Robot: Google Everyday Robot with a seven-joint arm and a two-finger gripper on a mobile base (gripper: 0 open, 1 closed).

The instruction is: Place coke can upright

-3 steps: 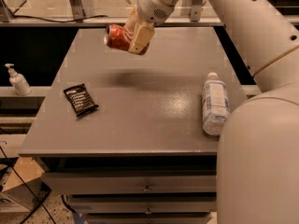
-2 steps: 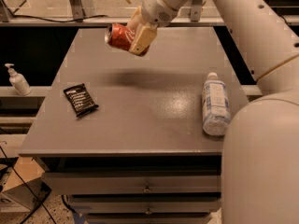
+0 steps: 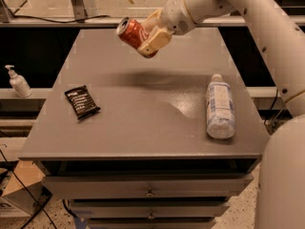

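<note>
The gripper hung in the air above the far half of the grey table, its cream fingers clamped on the coke can, one across the near side of the red body and the other behind it. The can was off the surface and tilted well over, its silver top pointing up and to the left (nowhere near upright). A soft shadow lay on the tabletop beneath it.

Nothing sat directly under the can. To the right, near the table's front edge, a clear water bottle lay on its side, white cap pointing away from me. Toward the left edge lay a small black packet, flat and well apart from the bottle. Off the table, on a ledge at the left, stood a pump dispenser. Drawers ran below the tabletop.
</note>
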